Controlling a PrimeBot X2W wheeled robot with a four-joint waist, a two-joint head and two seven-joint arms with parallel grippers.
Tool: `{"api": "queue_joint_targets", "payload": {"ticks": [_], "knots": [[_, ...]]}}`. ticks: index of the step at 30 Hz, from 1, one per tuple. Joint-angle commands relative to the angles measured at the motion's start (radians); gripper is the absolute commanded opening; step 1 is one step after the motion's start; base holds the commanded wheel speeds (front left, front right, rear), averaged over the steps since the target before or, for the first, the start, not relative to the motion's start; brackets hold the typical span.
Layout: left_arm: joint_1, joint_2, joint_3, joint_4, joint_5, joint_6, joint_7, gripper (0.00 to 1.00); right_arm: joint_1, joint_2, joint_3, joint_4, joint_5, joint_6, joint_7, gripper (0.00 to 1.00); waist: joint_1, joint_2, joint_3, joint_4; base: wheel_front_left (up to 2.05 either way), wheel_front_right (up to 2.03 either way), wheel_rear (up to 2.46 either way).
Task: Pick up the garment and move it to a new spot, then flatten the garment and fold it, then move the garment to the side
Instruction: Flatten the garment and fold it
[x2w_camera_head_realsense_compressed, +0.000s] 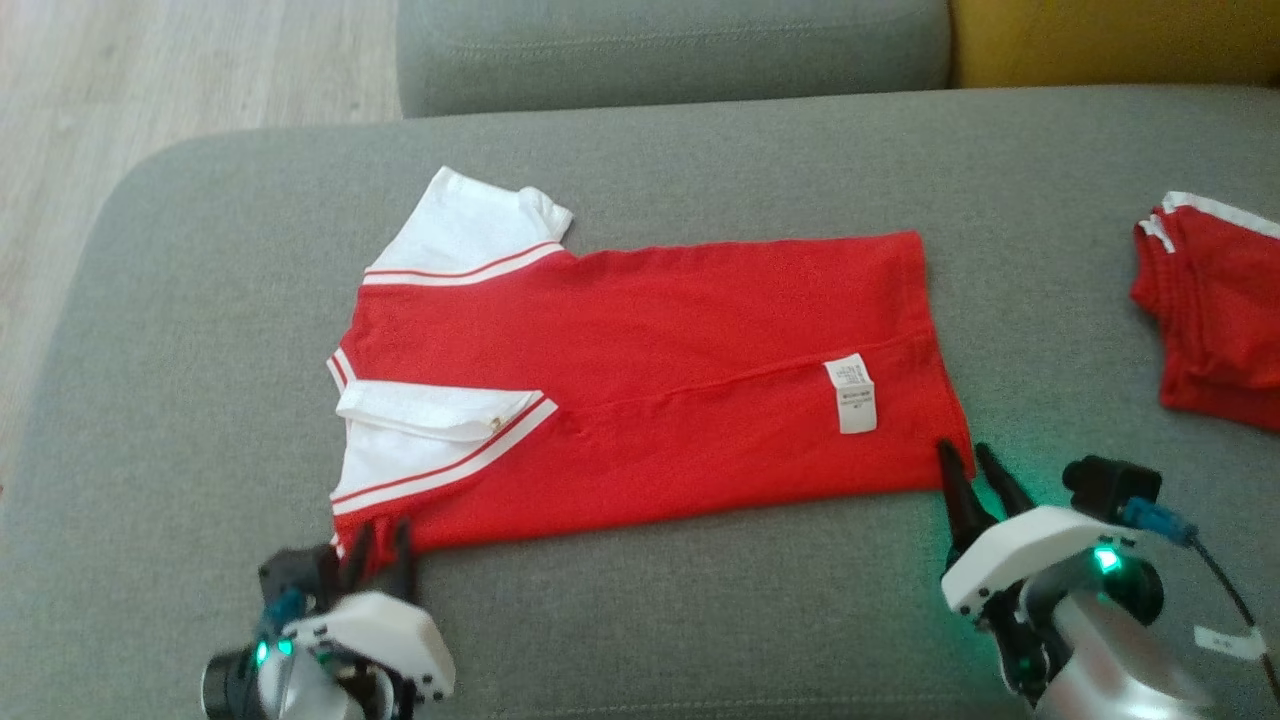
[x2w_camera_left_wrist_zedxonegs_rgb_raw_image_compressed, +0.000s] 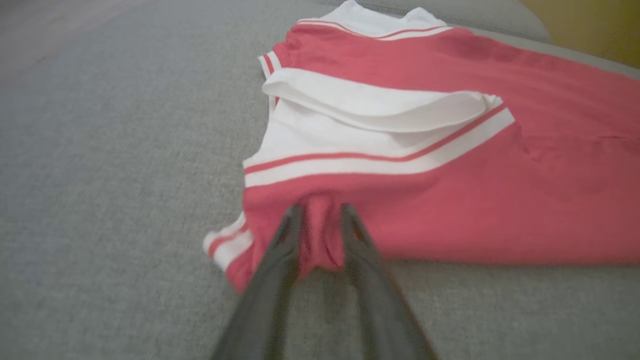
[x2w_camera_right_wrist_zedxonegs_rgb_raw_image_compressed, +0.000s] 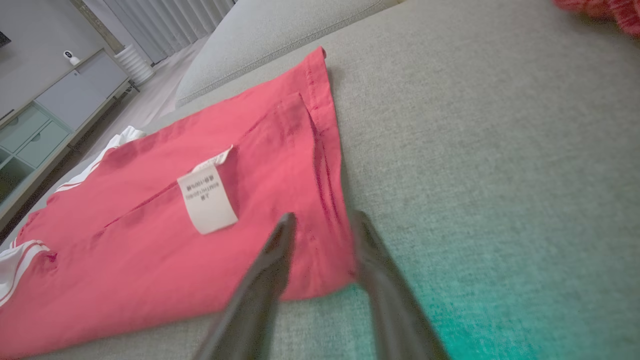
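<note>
Grey sofa seat (x2w_camera_head_realsense_compressed: 700, 620), coarse woven upholstery, wide and flat, serves as the work surface. The garment (x2w_camera_head_realsense_compressed: 650, 360) lies mid-seat, lengthwise across the head view. It is a red shirt in soft matte knit, roughly a long rectangle, mostly smooth with a seam ridge along the middle. The step in hand looks like folding: flattening seems done, and the near long side looks already turned over (care label faces up). The shirt is not yet moved to the side. A second red piece (x2w_camera_head_realsense_compressed: 1215, 310) with white trim sits crumpled, well apart at the right edge. The right gripper (x2w_camera_head_realsense_compressed: 962, 450) is at the near hem corner, its jaws clearly parted and straddling the hem with nothing held. The left gripper (x2w_camera_head_realsense_compressed: 381, 530) is at the near shoulder corner, its dark fingers (x2w_camera_left_wrist_zedxonegs_rgb_raw_image_compressed: 280, 250) a narrow gap apart with a ridge of red cloth between them. I cannot tell whether it pinches the cloth or just brackets it. The next move likely calls for moving both grippers to the far side for a firm pinch, then lifting evenly so the limp knit does not sag or drag. The white sleeve (x2w_camera_head_realsense_compressed: 470, 230) at the far corner lies flat, with thin red stripes. The white near sleeve (x2w_camera_head_realsense_compressed: 430, 410) is folded over and slightly puffed. The label (x2w_camera_head_realsense_compressed: 851, 393) is a small white rectangle with print too small to read.
</note>
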Motion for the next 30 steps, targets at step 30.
{"api": "queue_joint_targets", "payload": {"ticks": [30], "knots": [[-0.797,0.212,-0.101,0.006,0.192,-0.104,0.234,1.00,-0.608,-0.093,0.065,0.143,-0.127,0.002,0.223,0.86,0.0000,0.0000,0.379,0.045,0.00,0.00,0.00]]}}
